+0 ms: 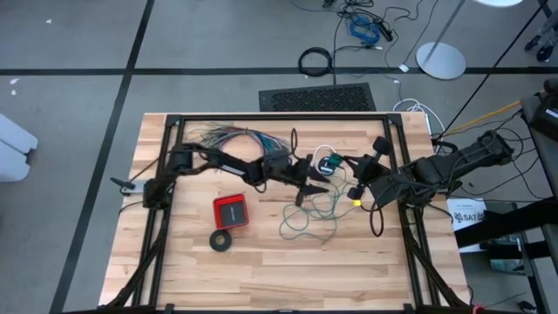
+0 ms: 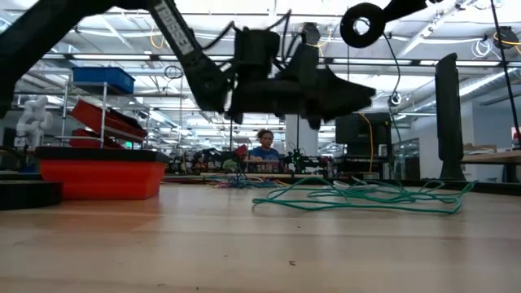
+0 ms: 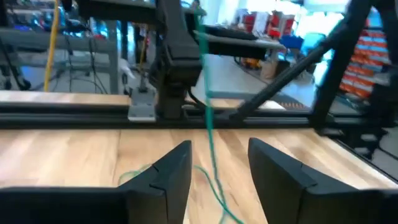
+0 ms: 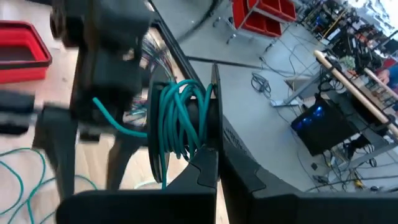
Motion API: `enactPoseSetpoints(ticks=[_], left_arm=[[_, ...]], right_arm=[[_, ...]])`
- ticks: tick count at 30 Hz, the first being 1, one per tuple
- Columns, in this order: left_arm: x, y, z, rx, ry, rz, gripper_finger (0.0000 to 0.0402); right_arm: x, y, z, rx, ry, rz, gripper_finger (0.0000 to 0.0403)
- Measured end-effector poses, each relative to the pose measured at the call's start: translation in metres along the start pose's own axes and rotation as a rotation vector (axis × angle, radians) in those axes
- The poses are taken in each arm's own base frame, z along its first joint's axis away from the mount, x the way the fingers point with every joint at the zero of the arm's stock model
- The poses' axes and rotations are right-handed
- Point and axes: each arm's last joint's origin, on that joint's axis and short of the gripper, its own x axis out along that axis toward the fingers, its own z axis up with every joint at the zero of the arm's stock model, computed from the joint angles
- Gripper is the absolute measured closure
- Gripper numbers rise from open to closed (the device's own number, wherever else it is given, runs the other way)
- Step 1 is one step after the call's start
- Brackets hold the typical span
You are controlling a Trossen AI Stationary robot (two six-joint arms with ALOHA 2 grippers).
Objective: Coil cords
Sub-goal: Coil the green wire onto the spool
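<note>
I am judging the coiling as partly done, taking the red box point(image 1: 231, 210) on the table point(image 1: 174, 262) as my landmark and going left to right.

Just right of the red box and up above the boards, I am holding the left gripper point(image 3: 219, 177) with its fingers spread. A strand of the teal wire point(image 3: 208, 124) is running through the gap between them without being pinched, as far as the left wrist view is showing.

Right of the red box, past the left gripper, a good deal of the teal wire is lying on the table in a loose tangle point(image 1: 309, 214). That is the part I reckon is left to wind.

Farther right again, I am keeping the right gripper point(image 4: 216, 171) raised, its fingers pressed together on the rim of a black spool wound with several turns of teal wire point(image 4: 177, 118). That is the part I count as done. One strand is leading off from it toward the left gripper.

The white cord point(image 1: 324, 150) is lying up and to the right of the red box, near the far edge, and I cannot tell whether it is coiled.
</note>
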Motion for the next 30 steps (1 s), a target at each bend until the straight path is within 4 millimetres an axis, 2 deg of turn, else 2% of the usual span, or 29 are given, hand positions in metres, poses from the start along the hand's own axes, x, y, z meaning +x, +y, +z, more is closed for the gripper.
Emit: enactPoseSetpoints(ticks=[8,13,22,25,30], left_arm=[[0.025,-0.003,-0.004,0.011,-0.041,0.023,0.0235],[0.025,-0.002,-0.002,0.019,-0.046,0.042,0.0235],[0.025,0.001,-0.01,0.005,-0.011,0.053,0.0239],[0.023,0.007,-0.01,0.006,-0.008,0.068,0.0264],[0.015,0.021,-0.008,0.0,-0.014,0.047,0.0352]], right_arm=[[-0.003,-0.002,0.01,-0.002,-0.04,0.007,0.0403],[-0.003,-0.002,0.012,0.001,-0.053,0.008,0.0403],[-0.003,-0.002,0.015,0.007,-0.078,0.011,0.0403],[-0.003,-0.001,0.016,0.007,-0.084,0.014,0.0403],[-0.003,-0.001,0.016,0.006,-0.083,0.016,0.0403]])
